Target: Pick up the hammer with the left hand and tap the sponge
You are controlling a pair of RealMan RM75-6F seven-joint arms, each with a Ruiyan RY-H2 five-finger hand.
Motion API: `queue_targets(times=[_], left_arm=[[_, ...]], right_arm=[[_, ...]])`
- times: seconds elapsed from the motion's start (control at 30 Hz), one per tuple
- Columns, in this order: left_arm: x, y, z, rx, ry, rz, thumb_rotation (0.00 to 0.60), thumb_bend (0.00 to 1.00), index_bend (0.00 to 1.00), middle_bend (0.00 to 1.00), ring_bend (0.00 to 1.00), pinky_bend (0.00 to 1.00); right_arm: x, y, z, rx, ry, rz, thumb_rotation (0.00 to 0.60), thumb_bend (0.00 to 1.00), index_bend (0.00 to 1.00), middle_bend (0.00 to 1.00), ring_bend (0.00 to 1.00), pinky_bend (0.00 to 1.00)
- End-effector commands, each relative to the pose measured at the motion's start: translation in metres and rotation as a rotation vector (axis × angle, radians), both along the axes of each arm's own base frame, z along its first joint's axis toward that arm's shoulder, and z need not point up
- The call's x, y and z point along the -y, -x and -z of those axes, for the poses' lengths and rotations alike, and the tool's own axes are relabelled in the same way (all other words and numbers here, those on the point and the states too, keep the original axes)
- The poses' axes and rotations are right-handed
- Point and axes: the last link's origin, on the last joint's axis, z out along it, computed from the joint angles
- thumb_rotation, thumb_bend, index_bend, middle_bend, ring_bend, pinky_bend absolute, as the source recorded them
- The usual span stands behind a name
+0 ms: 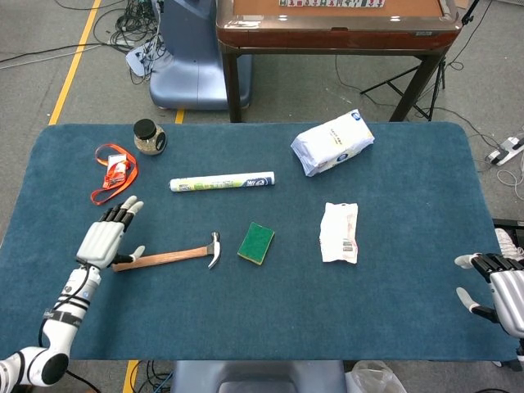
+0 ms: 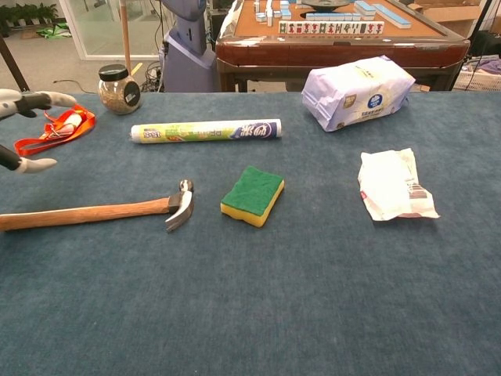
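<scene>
The blue surface (image 1: 246,319) carries a hammer (image 1: 168,257), sponge (image 1: 256,243), roll (image 1: 222,182), jar (image 1: 149,137), orange strap (image 1: 113,172) and two packets (image 1: 332,142) (image 1: 339,232).
</scene>
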Motion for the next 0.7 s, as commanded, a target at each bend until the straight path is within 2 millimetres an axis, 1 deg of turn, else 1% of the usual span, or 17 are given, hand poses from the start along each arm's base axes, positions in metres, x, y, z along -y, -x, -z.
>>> queue_targets(times=[0.03, 0.2, 0.47, 0.57, 0.7], left_arm=[[0.038, 0.015, -0.030, -0.017, -0.097, -0.129, 0.600, 0.27, 0.03, 0.00, 0.00, 0.07], [0.079, 0.022, -0.048, -0.041, -0.183, -0.196, 0.600, 0.27, 0.04, 0.00, 0.00, 0.07], [0.135, 0.026, -0.059, -0.060, -0.274, -0.234, 0.600, 0.27, 0.05, 0.00, 0.01, 0.07], [0.152, 0.023, -0.060, -0.063, -0.291, -0.235, 0.600, 0.27, 0.06, 0.00, 0.01, 0.07], [0.166, 0.020, -0.058, -0.059, -0.286, -0.228, 0.600, 0.27, 0.06, 0.00, 0.01, 0.07]], right_arm=[[0.002, -0.002, 0.003, 0.007, -0.015, -0.023, 0.600, 0.28, 0.38, 0.41, 0.32, 0.40], [0.006, -0.006, 0.010, 0.017, -0.046, -0.067, 0.600, 0.28, 0.38, 0.42, 0.32, 0.40], [0.008, -0.009, 0.017, 0.031, -0.071, -0.090, 0.600, 0.28, 0.38, 0.42, 0.32, 0.40], [0.009, -0.010, 0.018, 0.033, -0.071, -0.097, 0.600, 0.28, 0.38, 0.42, 0.32, 0.40], [0.011, -0.011, 0.018, 0.036, -0.074, -0.097, 0.600, 0.28, 0.38, 0.42, 0.32, 0.40]])
